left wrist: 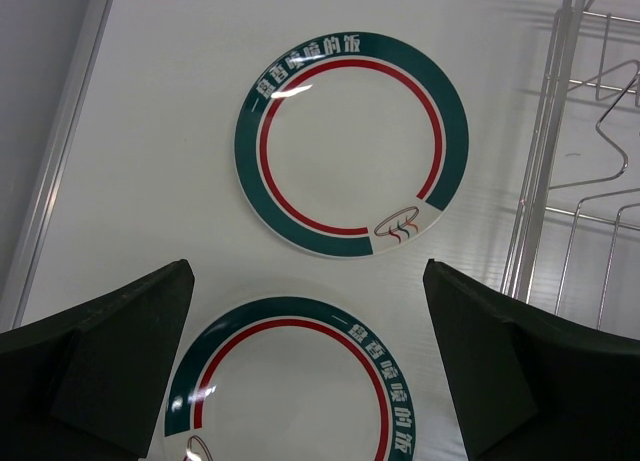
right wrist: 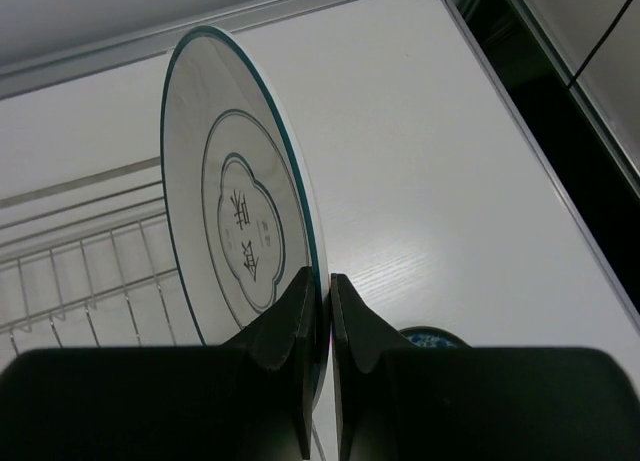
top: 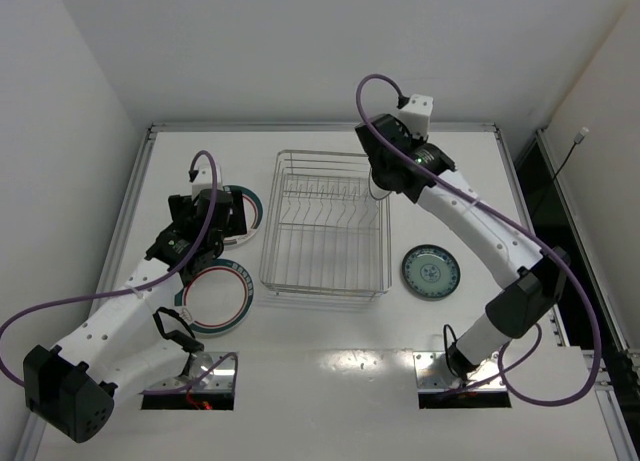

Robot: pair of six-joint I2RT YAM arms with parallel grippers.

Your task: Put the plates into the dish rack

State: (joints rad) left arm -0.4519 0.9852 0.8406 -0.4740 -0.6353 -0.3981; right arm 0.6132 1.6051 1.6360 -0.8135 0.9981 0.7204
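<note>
Pinching the motif plate (right wrist: 235, 231) by its rim, my right jaws are clamped on it, holding it upright at the upper right corner of the dish rack (top: 325, 281) in the overhead view. My left jaws gape wide and empty above the two green-rimmed plates (left wrist: 350, 141) lying flat on the desk (top: 330, 326) at left of centre; the teal plate (top: 431, 272) lies right of the rack.

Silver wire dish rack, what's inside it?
Only bare prongs show inside the silver wire dish rack. The right gripper, shut on a white round dark-motif plate, covers its far right corner.
</note>
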